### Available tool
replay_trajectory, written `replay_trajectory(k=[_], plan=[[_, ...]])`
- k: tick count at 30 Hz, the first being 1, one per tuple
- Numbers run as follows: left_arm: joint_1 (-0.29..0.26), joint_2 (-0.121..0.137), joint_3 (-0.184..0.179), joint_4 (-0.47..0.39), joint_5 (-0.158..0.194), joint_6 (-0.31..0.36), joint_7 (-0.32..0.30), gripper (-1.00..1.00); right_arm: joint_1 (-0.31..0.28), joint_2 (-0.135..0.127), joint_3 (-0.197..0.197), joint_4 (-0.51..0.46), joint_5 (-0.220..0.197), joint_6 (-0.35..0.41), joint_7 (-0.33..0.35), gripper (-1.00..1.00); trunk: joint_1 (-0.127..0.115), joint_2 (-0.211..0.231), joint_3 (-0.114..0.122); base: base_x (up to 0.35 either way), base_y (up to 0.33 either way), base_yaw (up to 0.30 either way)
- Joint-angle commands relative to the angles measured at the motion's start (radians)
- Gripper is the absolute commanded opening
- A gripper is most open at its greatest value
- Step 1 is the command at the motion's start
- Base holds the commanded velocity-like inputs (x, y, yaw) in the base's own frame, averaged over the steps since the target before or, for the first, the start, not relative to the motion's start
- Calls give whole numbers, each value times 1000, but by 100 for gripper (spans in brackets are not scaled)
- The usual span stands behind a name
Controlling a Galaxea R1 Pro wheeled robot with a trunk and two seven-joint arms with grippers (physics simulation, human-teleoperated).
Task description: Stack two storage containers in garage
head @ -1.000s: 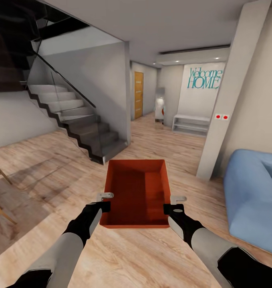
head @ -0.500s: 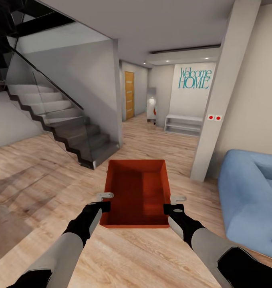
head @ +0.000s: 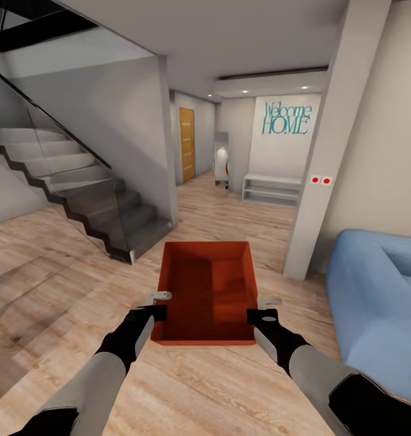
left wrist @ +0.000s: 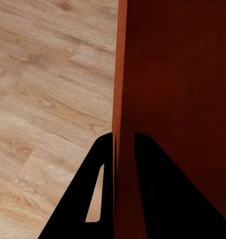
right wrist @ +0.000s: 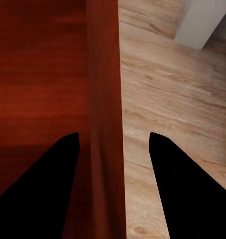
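Light wood plank floor (head: 229, 387) across the lower frame, open ahead and narrowing into a hallway at upper centre. Dark staircase (head: 78, 194) with a glass rail at the left, its bottom step close to the upper left corner of the box. Slanting beige pillar (head: 326, 151) at the right of centre, blue sofa (head: 381, 297) along the right edge, close beside the right arm. At the hall's far end a wooden door (head: 186, 144), a low white bench (head: 272, 189) and a wall reading "Welcome HOME" (head: 286, 118).

Orange-red storage container (head: 206, 290) at centre frame, rectangular, open-topped, plain flat walls, darker inside, held up level above the planks.

Left claw (head: 158, 303) at the box's left wall: pinching that thin wall, one finger outside and one inside, both pressed close in the left wrist view (left wrist: 123, 149). Right claw (head: 267, 306) at the right wall, straddling it in the right wrist view (right wrist: 113, 149) with fingers standing wider than the wall; contact not clear.
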Motion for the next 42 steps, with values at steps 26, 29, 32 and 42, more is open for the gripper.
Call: replay_trajectory(k=[26, 29, 32, 42], plan=[[-1, -4, 12, -3, 16, 4, 0, -100, 0, 0, 9, 1, 0, 6, -12, -100, 1, -2, -2, 322, 0, -156], [-1, -4, 12, -3, 16, 4, 0, -100, 0, 0, 9, 1, 0, 6, -12, -100, 1, -2, -2, 322, 0, -9], [-1, -4, 12, -3, 16, 4, 1, -100, 0, 0, 8, 1, 0, 6, -12, -100, 1, -2, -2, 322, 0, -2], [-1, -4, 12, -5, 16, 4, 1, -100, 0, 0, 8, 1, 0, 6, -12, -100, 1, -2, -2, 322, 0, 0]])
